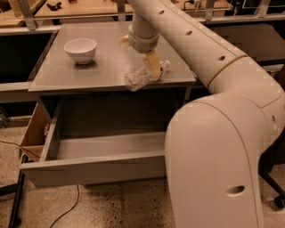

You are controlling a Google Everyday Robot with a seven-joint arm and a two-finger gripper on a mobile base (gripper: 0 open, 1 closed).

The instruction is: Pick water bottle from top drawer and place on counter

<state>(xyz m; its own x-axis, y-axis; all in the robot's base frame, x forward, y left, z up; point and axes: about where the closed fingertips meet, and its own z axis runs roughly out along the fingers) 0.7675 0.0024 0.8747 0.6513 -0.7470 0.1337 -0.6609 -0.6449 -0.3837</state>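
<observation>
The water bottle (pixel 139 78), clear and ribbed, lies tilted at the front edge of the grey counter (pixel 107 62), its left end slightly past the edge. My gripper (pixel 153 67) reaches down from the arm and is open over the bottle's right part, with one yellowish finger (pixel 152 62) across it. The bottle's cap shows just past the finger. The top drawer (pixel 98 171) is pulled open below the counter, and the part of its inside that shows is empty.
A white bowl (pixel 80 49) stands on the counter's left rear. A brown cardboard box (pixel 33 133) sits left of the drawer. A light wooden tabletop (pixel 89 6) runs behind. My arm's large body (pixel 213 156) fills the right foreground. A cable (pixel 67 209) lies on the floor.
</observation>
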